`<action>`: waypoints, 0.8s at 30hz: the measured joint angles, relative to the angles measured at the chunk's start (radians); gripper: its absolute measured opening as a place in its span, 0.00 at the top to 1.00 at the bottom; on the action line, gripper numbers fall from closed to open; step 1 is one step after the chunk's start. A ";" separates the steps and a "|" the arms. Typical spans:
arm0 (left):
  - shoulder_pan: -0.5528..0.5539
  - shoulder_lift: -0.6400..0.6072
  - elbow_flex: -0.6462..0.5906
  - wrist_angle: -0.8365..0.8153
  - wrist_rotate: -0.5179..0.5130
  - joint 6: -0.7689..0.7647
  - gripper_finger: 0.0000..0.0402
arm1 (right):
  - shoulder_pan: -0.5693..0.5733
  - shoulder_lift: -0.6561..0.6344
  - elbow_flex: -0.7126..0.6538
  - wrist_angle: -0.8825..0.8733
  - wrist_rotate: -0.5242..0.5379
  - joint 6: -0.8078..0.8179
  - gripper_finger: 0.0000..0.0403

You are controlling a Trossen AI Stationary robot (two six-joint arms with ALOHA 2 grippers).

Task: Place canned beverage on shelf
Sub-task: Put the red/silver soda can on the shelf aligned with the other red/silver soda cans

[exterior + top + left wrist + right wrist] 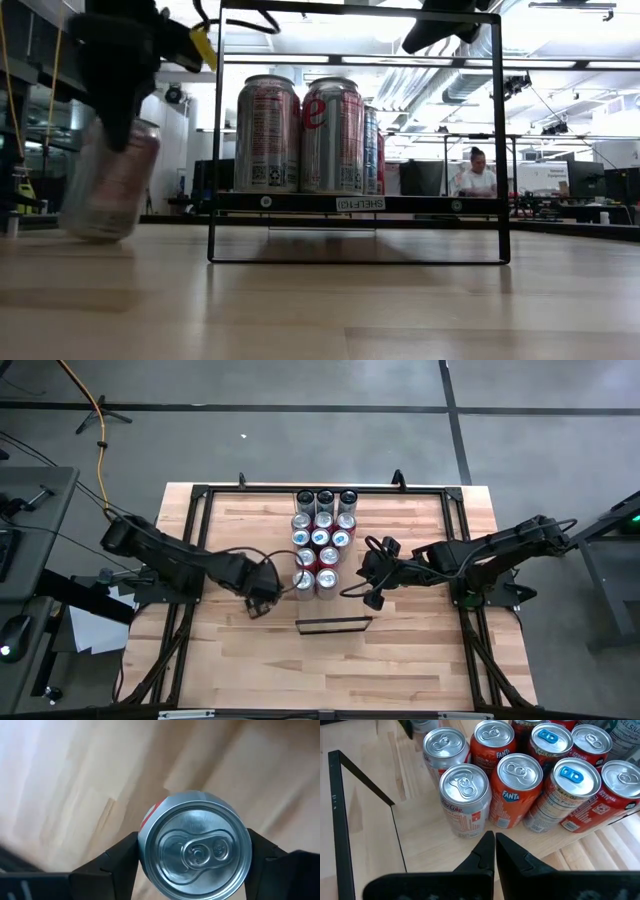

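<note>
Left wrist view: canned beverage (195,851), rigid smooth aluminium, likely slippery and dentable; best held mid-wall. Left gripper (195,862) fingers (117,857) flank its sides, seemingly clamping it; it sits tilted, left of the shelf (358,203). Right gripper (495,851) fingers closed, empty, near the stocked cans (520,782).

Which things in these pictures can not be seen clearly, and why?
Held can: low view, label blurred, brand unreadable.
Left gripper: left wrist view, fingertips hidden under the can's rim.
Rear cans: low view, hidden behind the two front cans.
Right gripper, waiting beside the cans: high view, fingers too small to judge.
</note>
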 joint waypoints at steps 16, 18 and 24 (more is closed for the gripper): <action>0.083 -0.268 -0.190 0.349 0.069 0.290 0.48 | 0.001 0.000 0.000 -0.007 0.000 0.055 1.00; 0.083 -0.298 -0.221 0.349 0.066 0.277 0.47 | 0.001 0.000 0.000 -0.006 0.000 0.055 1.00; 0.083 -0.319 -0.280 0.357 0.066 0.277 0.47 | -0.005 0.000 0.000 -0.006 0.000 0.054 1.00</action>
